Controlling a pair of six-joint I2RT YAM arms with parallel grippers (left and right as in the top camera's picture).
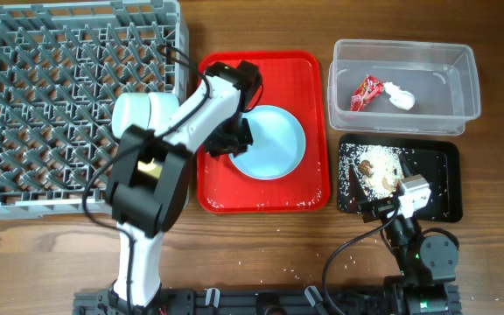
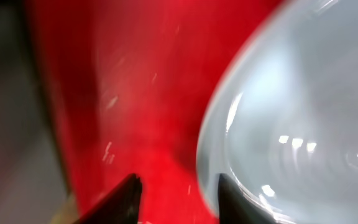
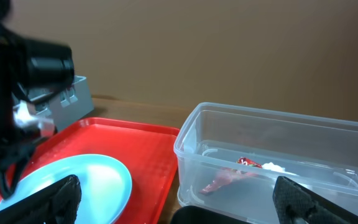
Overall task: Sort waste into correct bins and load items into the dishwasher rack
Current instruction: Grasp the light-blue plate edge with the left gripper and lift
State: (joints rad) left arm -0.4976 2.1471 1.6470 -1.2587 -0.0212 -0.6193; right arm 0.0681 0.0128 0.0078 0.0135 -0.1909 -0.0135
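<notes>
Claw (image 2: 178,198) on the left arm is open a little and holds nothing. Just beside it, at 3 o'clock, the blue plate (image 2: 291,124) lies flat on the red tray (image 2: 135,74). I think the plate is hard, light and slippery. Pinch its thin edge at 9 o'clock. The rack (image 1: 59,79) waits at 9 o'clock.

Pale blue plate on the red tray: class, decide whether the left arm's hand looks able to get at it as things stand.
Probably yes. The left hand sits open at the left rim of the plate, low over the red tray, and nothing lies between them.
</notes>
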